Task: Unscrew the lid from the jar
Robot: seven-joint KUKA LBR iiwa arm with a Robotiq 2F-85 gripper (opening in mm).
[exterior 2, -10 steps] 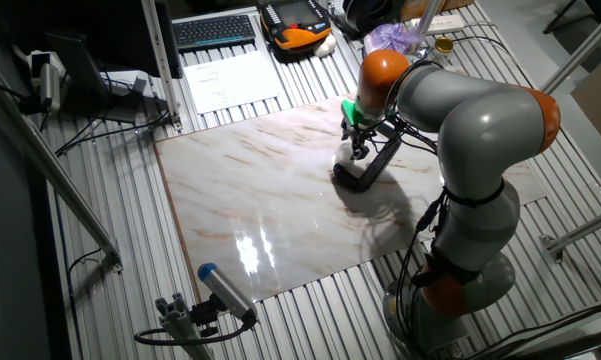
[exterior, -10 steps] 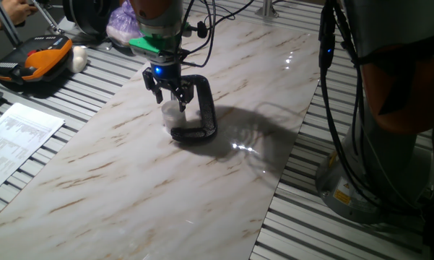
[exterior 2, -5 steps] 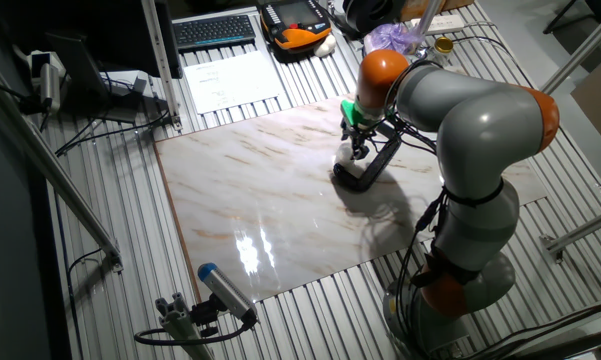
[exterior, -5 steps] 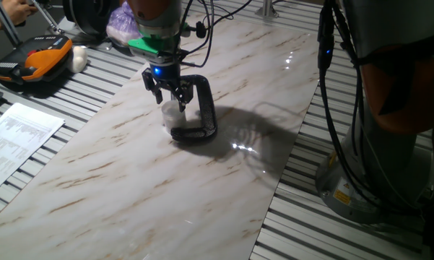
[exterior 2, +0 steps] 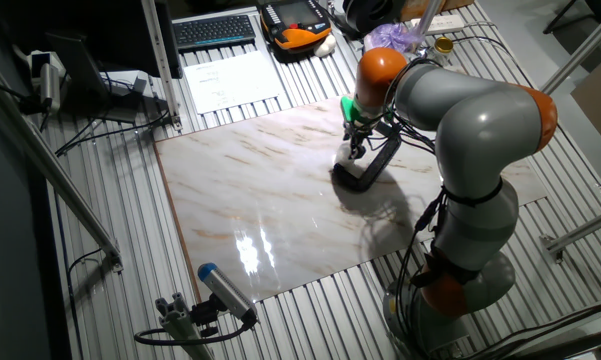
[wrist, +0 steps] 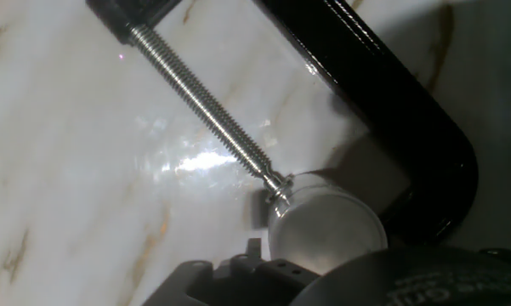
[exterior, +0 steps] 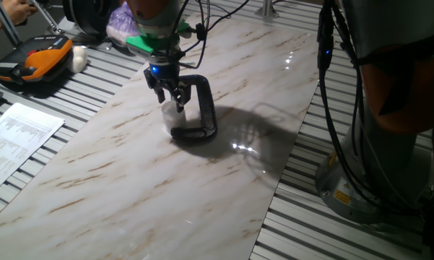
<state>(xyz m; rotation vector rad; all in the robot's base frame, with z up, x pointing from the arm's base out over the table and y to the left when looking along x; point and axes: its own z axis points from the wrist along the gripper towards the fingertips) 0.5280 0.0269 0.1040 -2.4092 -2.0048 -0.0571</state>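
Note:
The jar (exterior: 172, 120) is tiny and clear and stands upright on the marble board (exterior: 166, 195), inside a black C-clamp (exterior: 203, 108). In the hand view the clamp's metal screw (wrist: 204, 102) presses against the jar's side just under the round whitish lid (wrist: 323, 228). My gripper (exterior: 170, 105) comes straight down onto the jar top, and its fingers (wrist: 229, 276) sit close at the lid's edge, not yet shut on the lid. The other fixed view shows the gripper (exterior 2: 355, 152) over the clamp (exterior 2: 370, 166); the jar is small but can be made out there.
An orange and black device (exterior: 32, 61), a purple bag (exterior: 123, 25) and a printed sheet (exterior: 14, 141) lie off the board on the left. A keyboard (exterior 2: 215, 30) is at the back. The arm's base (exterior: 397, 108) and cables stand to the right.
The hand has turned a little about its vertical axis over the jar, and its fingers look closer together. Jar and clamp have stayed in place.

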